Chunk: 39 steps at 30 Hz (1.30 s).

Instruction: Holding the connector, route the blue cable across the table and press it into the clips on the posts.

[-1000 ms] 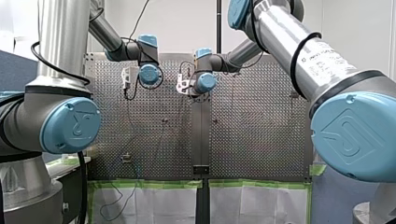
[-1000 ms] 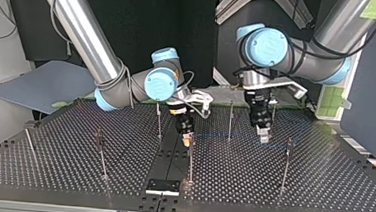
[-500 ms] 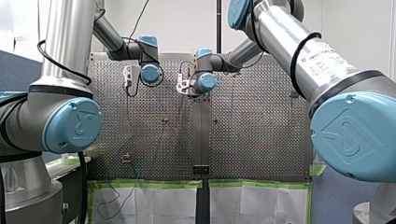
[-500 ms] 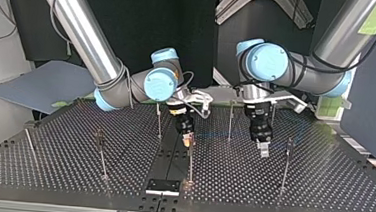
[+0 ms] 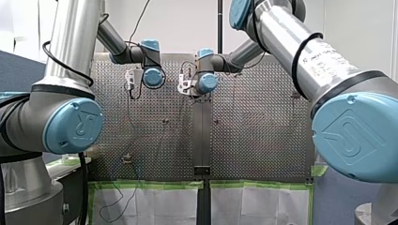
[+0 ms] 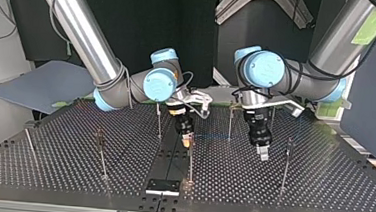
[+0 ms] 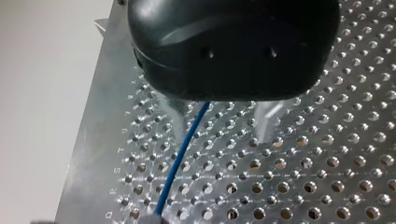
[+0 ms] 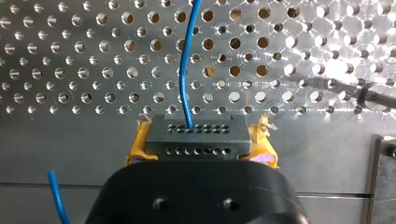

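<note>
My right fingers (image 8: pixel 137 143), at the top view's left, clamp the black connector (image 8: pixel 196 135) between yellow pads. The blue cable (image 8: pixel 185 70) leaves it over the desk (image 7: pixel 327 163) and passes between my left fingers (image 7: pixel 266 119), which stand apart, seemingly not touching it.

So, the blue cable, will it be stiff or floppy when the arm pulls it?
Probably floppy but slightly springy: the blue cable leaves the connector in a soft curve, without kinks. It looks thin, so likely light, and it may slide between the open fingers of my left gripper.
</note>
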Available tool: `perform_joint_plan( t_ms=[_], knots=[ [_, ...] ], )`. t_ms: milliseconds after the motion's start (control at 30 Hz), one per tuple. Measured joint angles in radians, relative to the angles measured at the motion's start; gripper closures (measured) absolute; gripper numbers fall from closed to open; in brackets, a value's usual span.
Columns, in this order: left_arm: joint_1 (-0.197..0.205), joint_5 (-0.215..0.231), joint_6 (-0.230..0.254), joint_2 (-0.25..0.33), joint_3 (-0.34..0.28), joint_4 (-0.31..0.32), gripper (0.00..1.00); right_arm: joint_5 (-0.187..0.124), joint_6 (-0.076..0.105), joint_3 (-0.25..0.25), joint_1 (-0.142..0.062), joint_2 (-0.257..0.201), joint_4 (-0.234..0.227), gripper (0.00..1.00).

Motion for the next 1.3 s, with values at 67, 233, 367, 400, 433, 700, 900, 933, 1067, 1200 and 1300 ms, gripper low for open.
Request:
perform_joint_plan(
  t_ms=[67,233,367,400,433,700,900,933,1067,1200,1300],
  knots=[
    [0.000,-0.005,-0.010,0.001,0.000,-0.001,0.88,0.000,0.000,0.000,0.000,0.000,0.000,1.00],
    [-0.001,-0.009,-0.016,0.005,0.000,-0.010,1.00,-0.002,-0.001,0.000,0.000,0.000,0.000,1.00],
    [-0.002,-0.010,-0.017,0.008,-0.001,-0.027,1.00,-0.003,0.000,0.000,0.000,0.000,0.000,1.00],
    [-0.002,-0.010,-0.017,0.008,-0.001,-0.031,1.00,-0.003,0.000,0.000,0.000,0.000,0.000,1.00],
    [-0.003,-0.010,-0.017,0.009,-0.001,-0.035,1.00,-0.003,0.000,0.000,0.000,0.000,0.000,1.00],
    [-0.010,-0.011,-0.007,0.011,-0.020,-0.066,1.00,-0.005,-0.001,0.007,-0.001,-0.001,0.011,1.00],
    [-0.010,-0.016,-0.003,0.010,-0.041,-0.056,1.00,-0.004,-0.002,0.037,-0.002,-0.001,0.016,1.00],
    [-0.010,-0.016,-0.003,0.010,-0.047,-0.050,1.00,-0.004,-0.002,0.043,-0.001,-0.001,0.016,1.00],
    [-0.007,-0.015,-0.013,0.010,-0.081,-0.017,1.00,-0.004,-0.004,0.065,0.001,-0.001,0.018,1.00],
    [-0.004,-0.010,-0.027,0.009,-0.117,0.019,1.00,-0.005,-0.009,0.079,0.006,-0.003,0.023,1.00],
    [-0.001,0.000,-0.034,0.005,-0.143,0.045,1.00,-0.005,-0.011,0.090,0.010,-0.004,0.024,1.00]
  ],
)
